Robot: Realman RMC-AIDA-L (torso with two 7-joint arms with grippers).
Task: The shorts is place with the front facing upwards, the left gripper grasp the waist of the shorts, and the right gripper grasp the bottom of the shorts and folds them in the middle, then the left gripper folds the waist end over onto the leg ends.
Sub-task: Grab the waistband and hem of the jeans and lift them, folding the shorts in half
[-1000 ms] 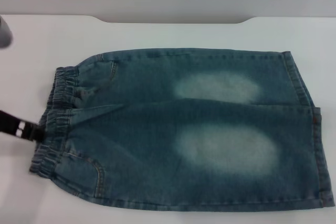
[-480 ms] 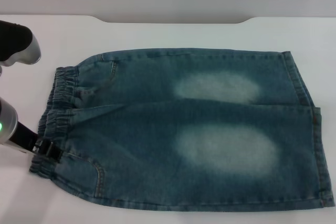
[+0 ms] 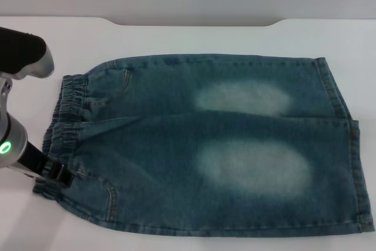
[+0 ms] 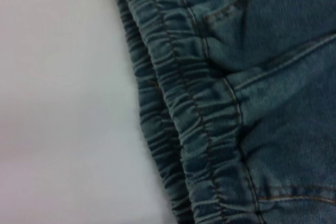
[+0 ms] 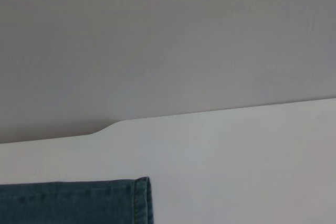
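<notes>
The blue denim shorts [image 3: 205,145] lie flat on the white table, two pale faded patches facing up. Their elastic waist [image 3: 67,127] is at the left and the straight leg ends [image 3: 352,157] at the right. My left gripper [image 3: 59,173], a black claw on the green-lit arm, sits at the near corner of the waist, touching or just over the ruched band. The left wrist view shows that gathered waist [image 4: 184,114] close up beside bare table. The right gripper is out of view; its wrist view shows only one hem corner of the shorts [image 5: 105,203].
The white table [image 3: 176,39] extends beyond the shorts on the far side and left. Its far edge [image 3: 194,24] has a shallow recess against a grey wall. The left arm's grey elbow housing [image 3: 26,54] hangs over the table's left side.
The left arm has come in from the left edge, and its claw has moved right and nearer along the waist to the near corner. The shorts lie as before.
</notes>
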